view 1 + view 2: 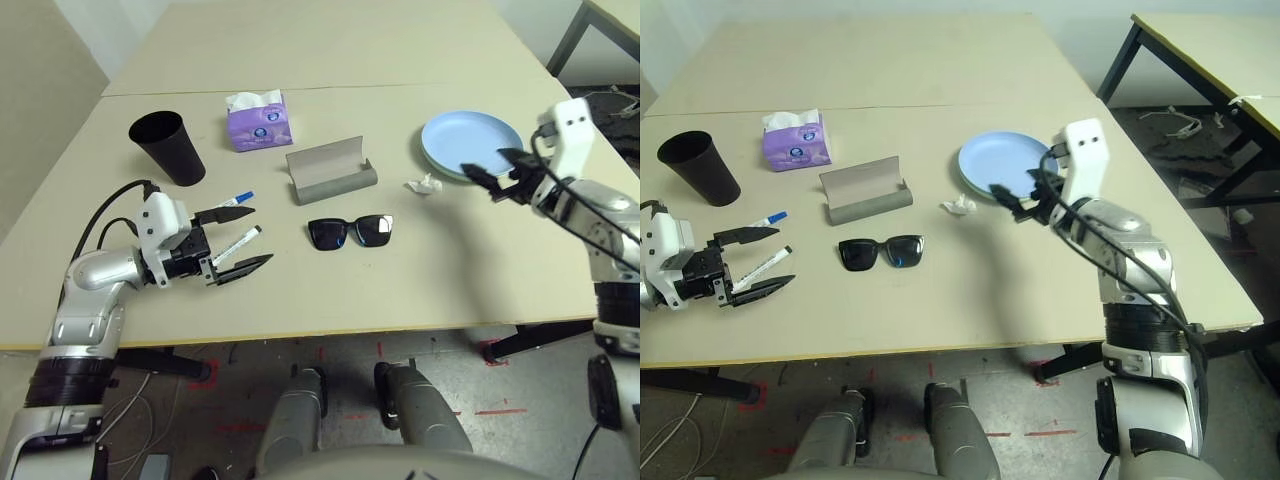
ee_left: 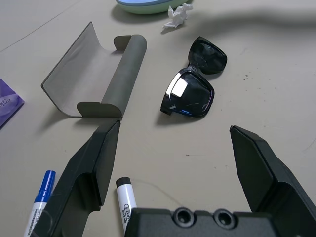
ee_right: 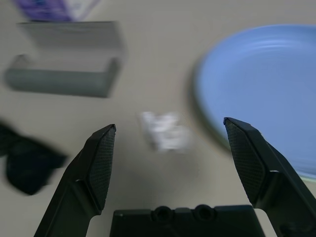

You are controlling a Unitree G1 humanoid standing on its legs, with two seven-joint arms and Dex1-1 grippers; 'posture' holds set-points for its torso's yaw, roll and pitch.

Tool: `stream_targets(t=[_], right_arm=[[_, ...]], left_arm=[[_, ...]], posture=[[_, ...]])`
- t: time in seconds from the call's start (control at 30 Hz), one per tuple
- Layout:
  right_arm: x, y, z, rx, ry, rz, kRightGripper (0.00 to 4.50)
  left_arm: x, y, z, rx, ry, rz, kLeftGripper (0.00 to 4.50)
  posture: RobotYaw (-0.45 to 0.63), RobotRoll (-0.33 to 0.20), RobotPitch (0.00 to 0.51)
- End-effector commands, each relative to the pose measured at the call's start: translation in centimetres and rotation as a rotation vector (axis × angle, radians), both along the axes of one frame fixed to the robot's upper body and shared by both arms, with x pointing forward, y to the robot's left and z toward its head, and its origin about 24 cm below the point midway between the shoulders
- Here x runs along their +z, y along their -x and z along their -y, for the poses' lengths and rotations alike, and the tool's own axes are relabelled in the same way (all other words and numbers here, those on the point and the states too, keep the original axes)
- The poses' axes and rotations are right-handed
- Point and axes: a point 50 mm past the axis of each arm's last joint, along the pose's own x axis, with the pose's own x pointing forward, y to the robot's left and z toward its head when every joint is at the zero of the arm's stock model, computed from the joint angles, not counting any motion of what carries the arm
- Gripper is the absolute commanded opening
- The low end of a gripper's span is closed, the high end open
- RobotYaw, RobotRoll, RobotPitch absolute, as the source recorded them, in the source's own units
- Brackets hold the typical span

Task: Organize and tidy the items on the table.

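Left hand [image 1: 240, 240] astride slanted black-capped marker [image 1: 237, 245]

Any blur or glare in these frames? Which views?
Right wrist view: smeared throughout, tissue wad, glasses case and blue plate all soft. Left wrist view: sharp, with a bright glare patch on one lens of the sunglasses. Left eye view: sharp, soft shadows under the black cup.

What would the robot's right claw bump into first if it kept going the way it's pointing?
Most likely the white tissue wad, which lies on the table straight ahead between the open jaws of the right gripper, beside the blue plate. Depth is hard to judge.
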Motion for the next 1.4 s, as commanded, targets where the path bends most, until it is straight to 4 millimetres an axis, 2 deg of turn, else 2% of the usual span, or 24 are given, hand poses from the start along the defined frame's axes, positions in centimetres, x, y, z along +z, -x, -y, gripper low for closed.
stream_targets(t=[0.03,0.27,0.5,0.63,0.9,1.0,1.33,1.37,1.4], right_arm=[[-2.4,0.4,-0.9,0.045,-0.006,-0.066,4.47],[-4.2,-0.4,-1.3,0.000,-0.005,-0.059,4.47],[-4.1,-1.7,-1.8,-0.042,0.022,-0.013,4.47],[-4.1,-2.2,-1.8,-0.096,0.030,0.012,4.47],[-4.5,-2.2,-2.4,-0.076,0.091,0.019,4.47],[-4.4,-2.3,-2.5,-0.086,0.097,0.023,3.86],[-4.5,-2.5,-2.6,-0.074,0.109,0.010,0.22],[-4.6,-2.4,-2.6,-0.074,0.107,0.008,0.02],[-4.6,-2.4,-2.6,-0.073,0.106,0.008,0.02]], left_arm=[[-0.1,0.2,-0.2,0.006,0.001,-0.006,4.50],[0.0,0.9,0.0,-0.033,0.037,-0.073,4.50],[0.7,1.4,0.7,-0.085,0.147,-0.179,4.50],[0.4,1.8,0.9,-0.115,0.123,-0.215,4.50],[0.2,1.6,1.0,-0.099,0.096,-0.183,4.50],[0.3,1.5,1.0,-0.090,0.097,-0.167,4.50],[0.3,1.6,1.3,-0.076,0.100,-0.137,4.50],[0.3,1.5,1.3,-0.072,0.100,-0.132,4.50],[0.4,1.5,1.2,-0.069,0.101,-0.127,4.50]], posture=[[-0.12,0.000,0.196],[-0.10,0.000,0.192],[-0.10,0.000,0.191],[-0.10,0.000,0.189],[-0.10,0.000,0.185],[-0.10,0.000,0.182],[-0.08,0.000,0.180],[-0.08,0.000,0.178],[-0.08,0.000,0.178]])
